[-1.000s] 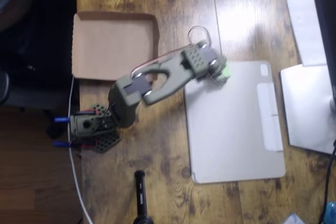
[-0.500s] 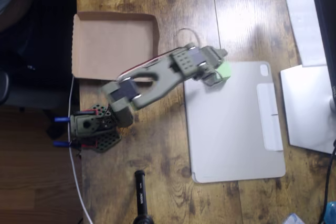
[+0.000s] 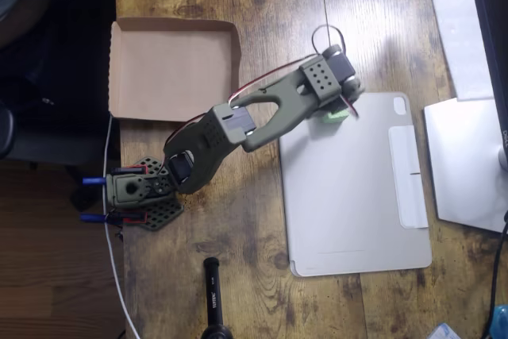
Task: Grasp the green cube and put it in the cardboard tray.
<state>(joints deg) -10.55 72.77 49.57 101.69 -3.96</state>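
The green cube sits a bit right of center in the upper half of the overhead view, right at the top left corner of the grey tablet cover. Only a sliver of it peeks out, because the arm's wrist is parked straight over it. The claw is down there too, but the head hides the fingers, so I honestly can't tell if it's apart, together or clamped on the cube.

The olive arm runs diagonally from its base at the left edge of the table, lower left of center, up to the cube. It cuts across the open wood between the cube and the tray.

The cardboard tray is in the upper left, well apart from the cube, with its left rim right at the table's edge and its right rim near the arm's elbow. A strip of bare wooden table runs along the top between the tray's right rim and the cube, so there's open room up there.

The tablet cover fills most of the right-center. Past it, on the right edge, there's white paper. A black pen-like thing lies at the bottom, and a white cable trails down the left edge.
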